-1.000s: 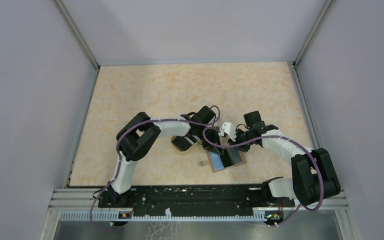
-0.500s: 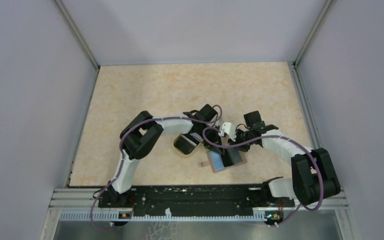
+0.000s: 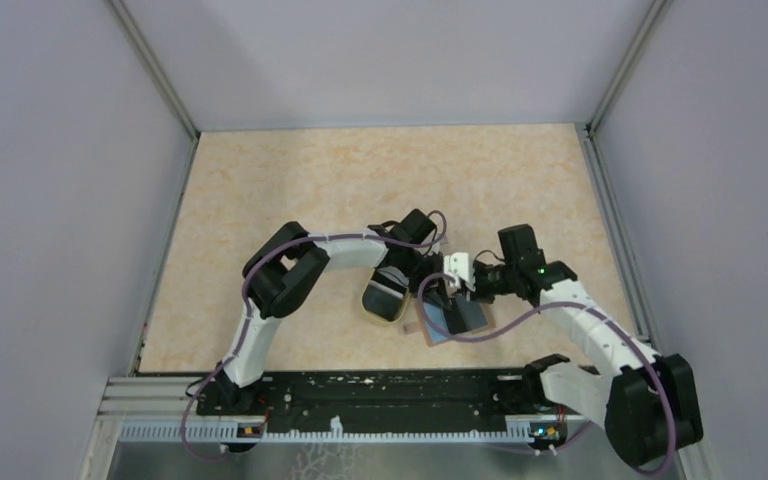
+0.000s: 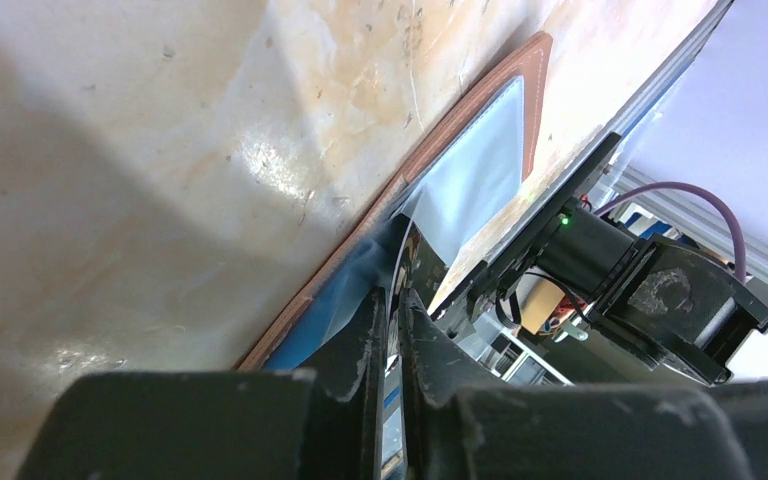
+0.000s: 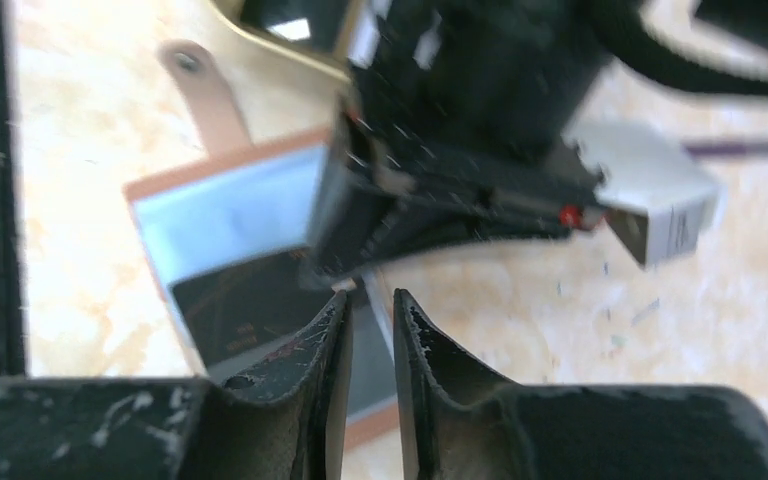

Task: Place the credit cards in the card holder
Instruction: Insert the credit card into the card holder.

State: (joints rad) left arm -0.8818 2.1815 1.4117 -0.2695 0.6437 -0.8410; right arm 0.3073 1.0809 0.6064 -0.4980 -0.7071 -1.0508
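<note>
Beige marbled tabletop (image 3: 360, 180), walled in pale lilac: the card holder (image 3: 435, 327) lay open near the front edge, just right of an oval dish (image 3: 384, 300), with a black card (image 5: 250, 305) already tucked in its blue lining. The left gripper (image 4: 392, 300) had its fingers pinched on a thin credit card (image 4: 422, 255) held edge-on, tip at the pocket mouth. The right gripper (image 5: 370, 300) hovered over the holder, fingers narrowly apart, nothing visible between them. Insertion appeared under way; the next move likely called for sliding the card flat into the pocket without shifting the holder.
</note>
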